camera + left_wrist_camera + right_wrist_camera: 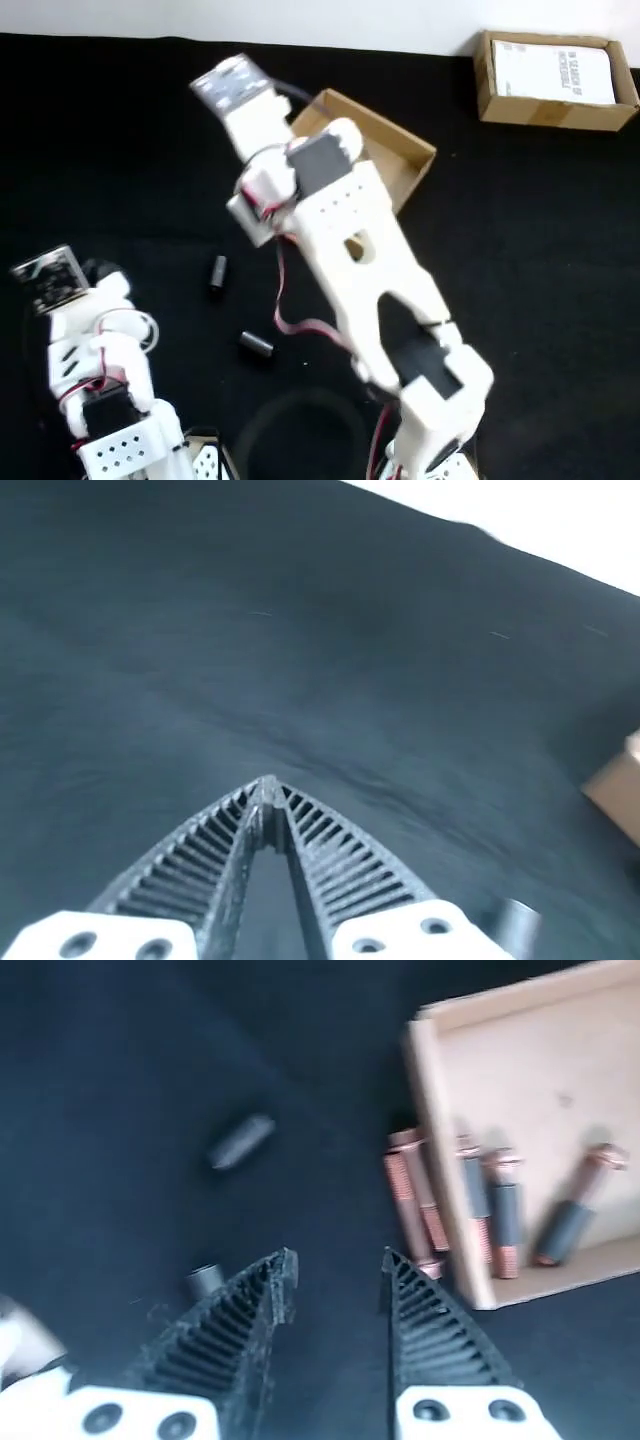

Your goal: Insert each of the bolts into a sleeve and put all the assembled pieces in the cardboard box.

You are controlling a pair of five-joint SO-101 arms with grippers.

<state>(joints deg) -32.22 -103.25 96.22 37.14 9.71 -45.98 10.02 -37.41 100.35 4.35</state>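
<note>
Bolts [405, 1205]: two bare copper ones lie side by side on the black surface [120, 1060], just beside the outer wall of the cardboard box [540, 1060]. Three assembled pieces [505, 1215] lie inside the box. Two loose sleeves [240, 1140] are on the surface, apart from each other and not far from the bolts. Right tool [338, 1260] is over the surface, fingers apart, nothing between them. Left tool [265, 788] has its fingers together, empty, over bare surface.
</note>
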